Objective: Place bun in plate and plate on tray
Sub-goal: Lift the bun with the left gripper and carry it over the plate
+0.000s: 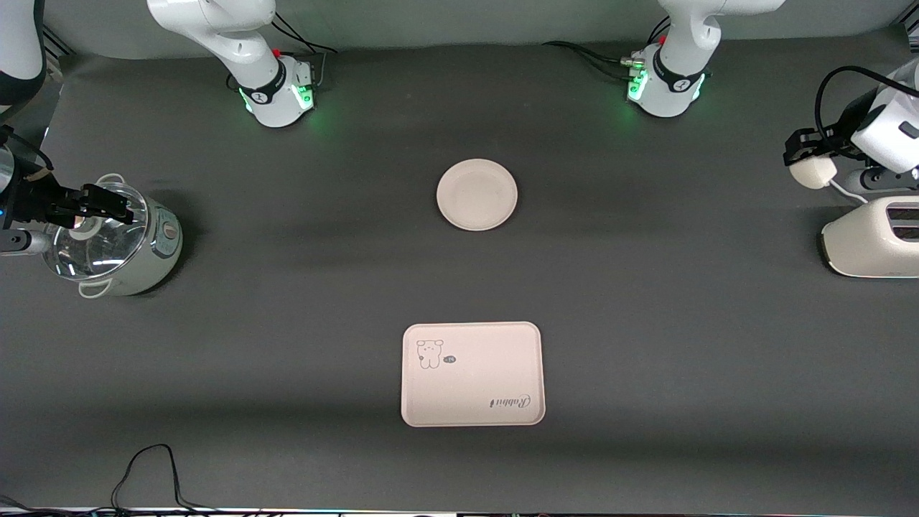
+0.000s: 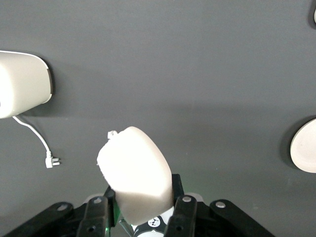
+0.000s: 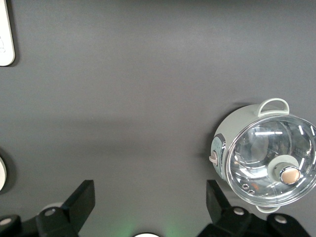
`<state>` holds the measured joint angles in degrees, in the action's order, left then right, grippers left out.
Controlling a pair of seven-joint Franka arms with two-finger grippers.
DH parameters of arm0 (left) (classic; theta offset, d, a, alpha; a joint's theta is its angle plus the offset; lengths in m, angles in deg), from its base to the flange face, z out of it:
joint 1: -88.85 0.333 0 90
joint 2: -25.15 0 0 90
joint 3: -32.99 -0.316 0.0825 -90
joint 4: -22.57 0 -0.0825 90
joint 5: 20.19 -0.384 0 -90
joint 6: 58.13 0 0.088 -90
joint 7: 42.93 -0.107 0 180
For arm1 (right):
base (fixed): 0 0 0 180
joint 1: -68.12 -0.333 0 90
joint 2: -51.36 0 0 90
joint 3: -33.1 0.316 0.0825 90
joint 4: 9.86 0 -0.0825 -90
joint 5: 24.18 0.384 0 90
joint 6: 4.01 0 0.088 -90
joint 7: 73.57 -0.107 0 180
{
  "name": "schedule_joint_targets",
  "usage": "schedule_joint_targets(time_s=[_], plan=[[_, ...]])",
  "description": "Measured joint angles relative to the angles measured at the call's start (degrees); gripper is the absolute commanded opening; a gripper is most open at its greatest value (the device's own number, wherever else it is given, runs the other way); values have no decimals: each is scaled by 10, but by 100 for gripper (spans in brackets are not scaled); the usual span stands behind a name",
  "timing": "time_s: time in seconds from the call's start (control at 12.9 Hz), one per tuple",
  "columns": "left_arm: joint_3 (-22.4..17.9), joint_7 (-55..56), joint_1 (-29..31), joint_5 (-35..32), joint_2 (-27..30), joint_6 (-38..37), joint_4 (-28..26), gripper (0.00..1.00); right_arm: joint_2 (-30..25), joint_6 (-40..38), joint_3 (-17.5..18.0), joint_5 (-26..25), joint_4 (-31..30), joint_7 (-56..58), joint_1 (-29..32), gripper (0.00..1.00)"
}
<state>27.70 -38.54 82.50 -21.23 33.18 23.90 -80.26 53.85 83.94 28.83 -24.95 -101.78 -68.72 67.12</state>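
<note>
Table (image 1: 287,287) bare under left hand (image 2: 140,207) pinching bun (image 2: 136,173).

Lidded cooker (image 1: 115,240), toaster (image 1: 872,240), cable (image 1: 147,474)

Even, diffuse overhead light falls on the dark grey matte tabletop (image 1: 287,345), which shows broad soft bands of lighter and darker tone. Shadows are faint and blurred at their edges, pooling beside the round cream-white plate (image 1: 477,194) and the pale green cooker with its clear glass lid (image 1: 108,240). That lid carries bright glare streaks. Green indicator glow spills around both arm bases. All views are sharp.
</note>
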Motion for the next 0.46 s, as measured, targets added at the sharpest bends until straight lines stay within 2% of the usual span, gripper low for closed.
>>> schedule_joint_targets(time_s=[0.15,0.46], plan=[[28,22,0,0,0,1,0,43,0,0,0,0,0,0,0,100],[141,178,-4,7,-7,22,0,42,0,0,0,0,0,0,0,100]])
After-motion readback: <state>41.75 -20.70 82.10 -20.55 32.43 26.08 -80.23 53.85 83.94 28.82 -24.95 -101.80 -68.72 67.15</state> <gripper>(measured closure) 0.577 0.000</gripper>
